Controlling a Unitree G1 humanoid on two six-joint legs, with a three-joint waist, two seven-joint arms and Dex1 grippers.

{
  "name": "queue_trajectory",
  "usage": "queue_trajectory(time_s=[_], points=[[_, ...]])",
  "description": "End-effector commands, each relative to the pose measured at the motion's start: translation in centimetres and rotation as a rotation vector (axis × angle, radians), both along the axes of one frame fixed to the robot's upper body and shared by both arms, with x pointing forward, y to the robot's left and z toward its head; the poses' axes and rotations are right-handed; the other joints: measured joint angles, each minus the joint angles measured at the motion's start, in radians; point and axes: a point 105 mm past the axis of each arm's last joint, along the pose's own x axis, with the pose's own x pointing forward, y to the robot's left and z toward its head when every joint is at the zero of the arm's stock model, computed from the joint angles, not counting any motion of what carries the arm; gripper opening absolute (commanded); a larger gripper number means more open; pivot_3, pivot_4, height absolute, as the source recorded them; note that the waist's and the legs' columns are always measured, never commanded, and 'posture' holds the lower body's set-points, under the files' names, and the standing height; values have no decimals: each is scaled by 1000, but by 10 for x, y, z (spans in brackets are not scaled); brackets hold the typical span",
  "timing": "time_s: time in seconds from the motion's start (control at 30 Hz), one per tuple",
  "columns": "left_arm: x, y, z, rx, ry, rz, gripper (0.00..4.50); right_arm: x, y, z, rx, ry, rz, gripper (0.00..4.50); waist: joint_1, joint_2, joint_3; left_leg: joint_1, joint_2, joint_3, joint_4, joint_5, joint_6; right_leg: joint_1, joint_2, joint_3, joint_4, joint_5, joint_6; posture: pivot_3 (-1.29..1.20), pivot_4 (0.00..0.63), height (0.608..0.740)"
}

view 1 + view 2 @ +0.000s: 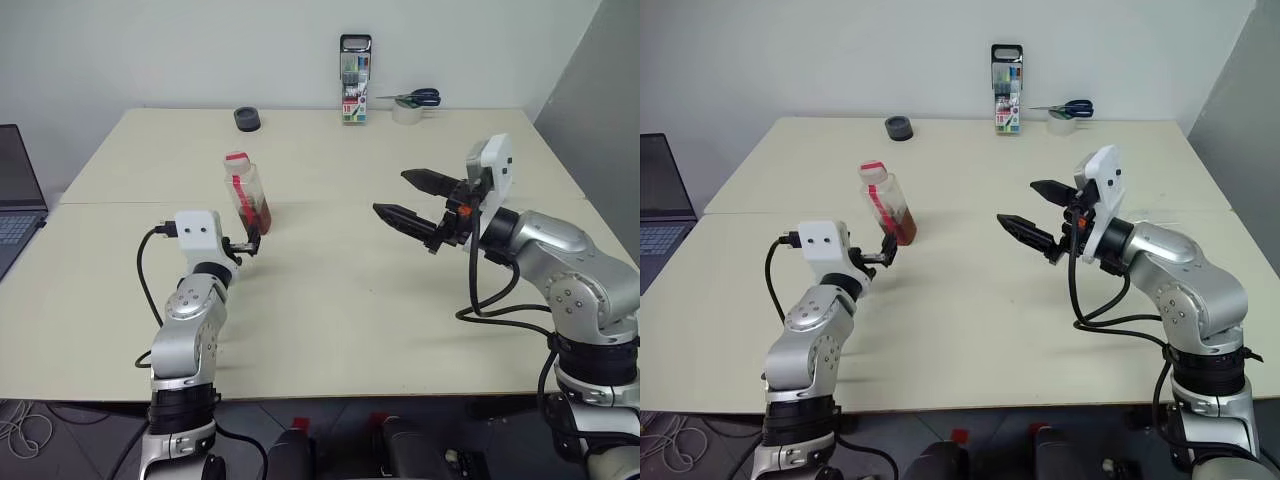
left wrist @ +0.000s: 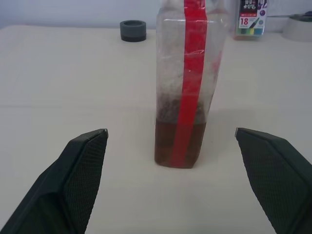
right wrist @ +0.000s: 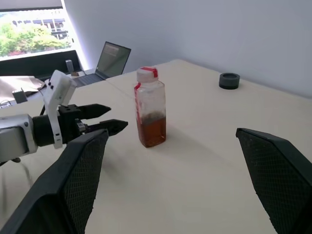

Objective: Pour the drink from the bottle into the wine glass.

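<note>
Pale cream counter (image 1: 330, 300) set against a plain white wall carries everything here. Near its middle, toward nine o'clock from centre, the bottle (image 1: 246, 192) stands upright with its cap on, the drink (image 2: 178, 144) filling only its lower part. The left hand (image 1: 246, 243) sits just at six o'clock of the bottle, its two black fingers spread wide and empty, close to it but not touching. The right hand (image 1: 408, 197) hangs well apart at three o'clock, level and turned toward the bottle, equally wide and empty.

The likeliest trouble is a nudge: the bottle is light and mostly empty, so a finger arriving off-centre could tip or slide it before the grip closes. Squeezing the thin plastic too hard could buckle it. The cap looks to be on, so pouring cannot start until it comes off, and twisting it one-handed may spin the bottle. A wine glass is on the counter at the right, mostly hidden behind the right hand, which could knock it.

Counted: one bottle, one wine glass, two hands, one dark round object (image 1: 248, 119) at eleven o'clock, one marker pack (image 1: 354, 80) at twelve, one pair of scissors (image 1: 415, 97) lying on what seems to be one tape roll (image 1: 406, 113), and one laptop (image 1: 15, 195) at nine.
</note>
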Motion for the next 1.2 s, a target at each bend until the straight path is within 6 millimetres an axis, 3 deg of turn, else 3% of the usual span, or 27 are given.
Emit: queue_trajectory(time_s=[0.03, 0.27, 0.53, 1.2], points=[[5, 3, 21, 38, -74, -2, 4467, -2, -2, 8, 17, -52, -13, 4500, 0, 0, 0, 0, 0, 0, 0, 0, 0, 0, 0, 0, 0, 0, 0, 0, 150, 740], [19, 4, 38, 53, -114, -22, 4467, -3, -3, 6, 26, -49, -35, 4500, 1, 0, 0, 0, 0, 0, 0, 0, 0, 0, 0, 0, 0, 0, 0, 0, 150, 740], [40, -5, 38, 62, -113, -98, 4467, -5, 0, 9, 40, -51, -57, 4500, 0, 0, 0, 0, 0, 0, 0, 0, 0, -1, 0, 0, 0, 0, 0, 0, 150, 740], [72, 1, 43, 71, -158, -88, 4467, -4, -6, 5, 45, -60, -104, 4500, -1, 0, 0, 0, 0, 0, 0, 0, 0, -1, -1, 0, 1, 0, 0, 0, 150, 740]])
